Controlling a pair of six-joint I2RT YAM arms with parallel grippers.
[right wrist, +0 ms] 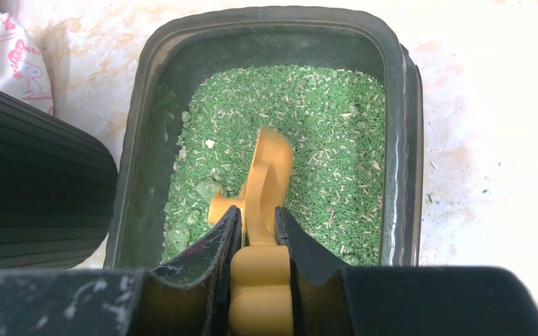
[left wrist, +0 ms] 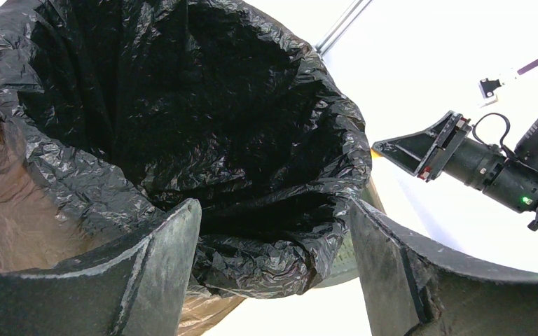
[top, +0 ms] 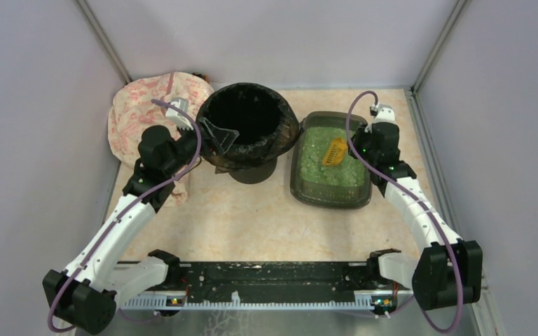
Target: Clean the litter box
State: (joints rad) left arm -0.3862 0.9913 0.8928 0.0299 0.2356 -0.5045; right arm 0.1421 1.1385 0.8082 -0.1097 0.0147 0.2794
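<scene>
Right gripper is clamped tight on the handle of the yellow scoop, with the head out ahead of the fingers over the green granules. The scoop is edge-on to the wrist cam, so I can't tell if it touches the litter. Under it, the litter box sits on the table right of centre, just beside the black-bagged bin. Its long axis runs near-to-far, away from the arm bases, roughly in line with the scoop. The box's near end is hidden behind the fingers in the wrist view. Left gripper is spread wide, holding nothing, at the bin rim; the bin's bottom is lost in black. A patterned cloth lies behind-left of the bin, partly covered by the left arm.
</scene>
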